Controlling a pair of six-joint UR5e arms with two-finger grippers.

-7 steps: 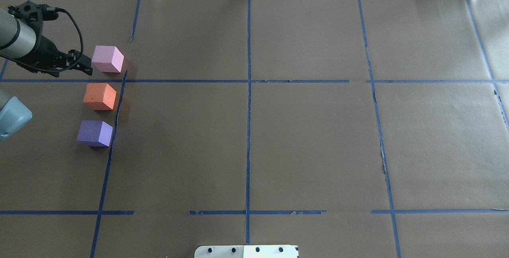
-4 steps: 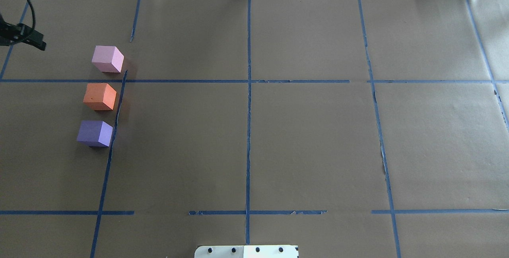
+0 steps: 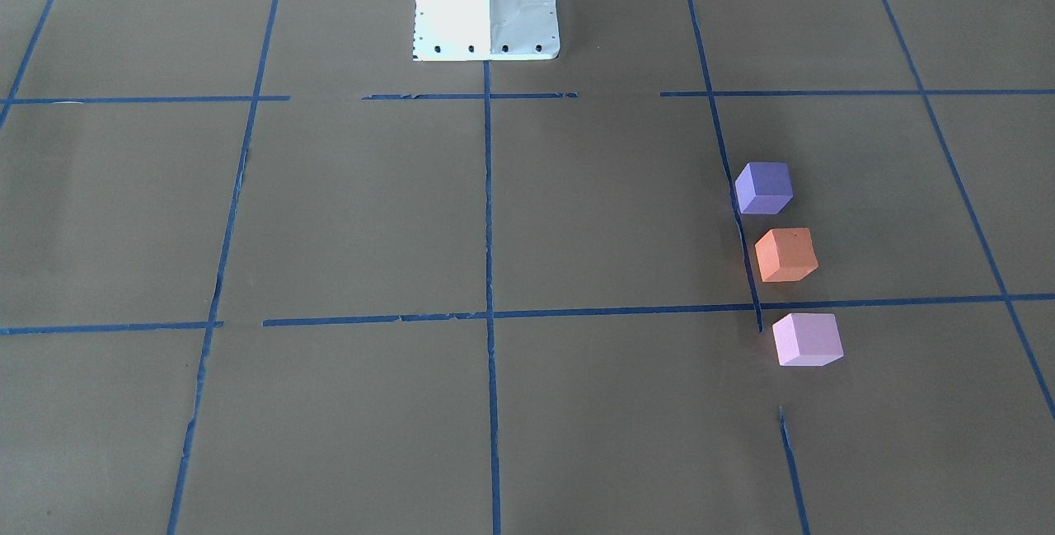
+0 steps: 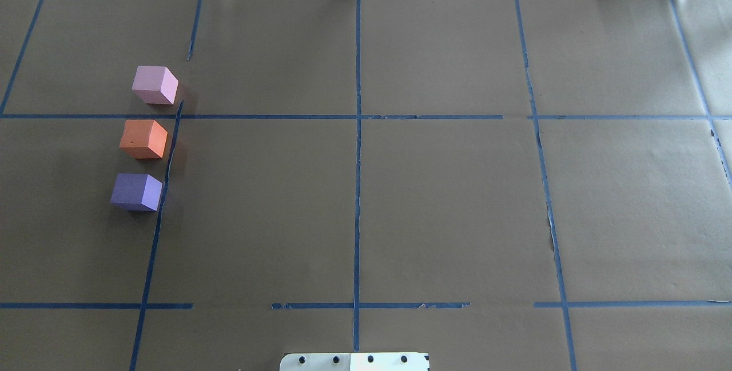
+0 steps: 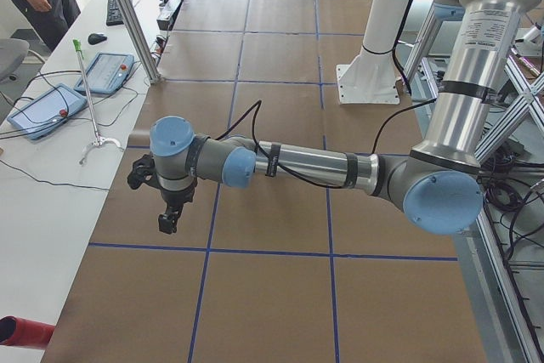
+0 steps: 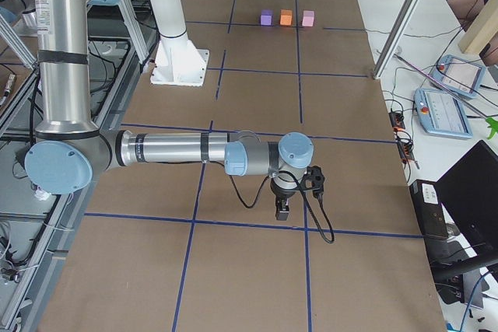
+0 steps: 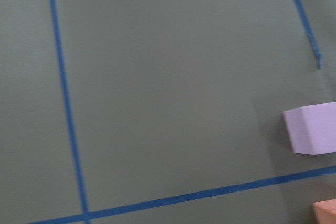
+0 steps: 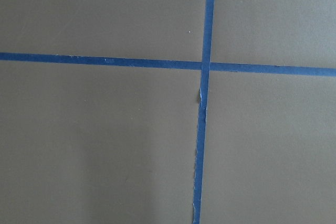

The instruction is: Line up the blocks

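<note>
In the overhead view three blocks sit in a line well to the left of the white base (image 4: 354, 361). They are apart from one another, each just left of a blue tape line (image 4: 162, 199) on the brown paper (image 4: 446, 205). The purple block (image 4: 136, 191) is nearest the base, the orange block (image 4: 143, 139) is in the middle, and the pink block (image 4: 154, 85) is farthest from it. The front-facing view shows the same row mirrored, to the right of the base.

Neither of those two views takes in an arm; only the side cameras do. From the table's left end, the left gripper (image 5: 167, 217) hangs off the near arm, pointing down over the paper. From the right end, the right gripper (image 6: 282, 209) hangs the same way, with the three blocks tiny far beyond the base. Whether either pair of jaws is wide or narrow cannot be told from these side views.

The left wrist camera catches the pink block at its right edge and a corner of the orange one below it. The right wrist camera sees only a tape crossing (image 8: 203, 66).
</note>
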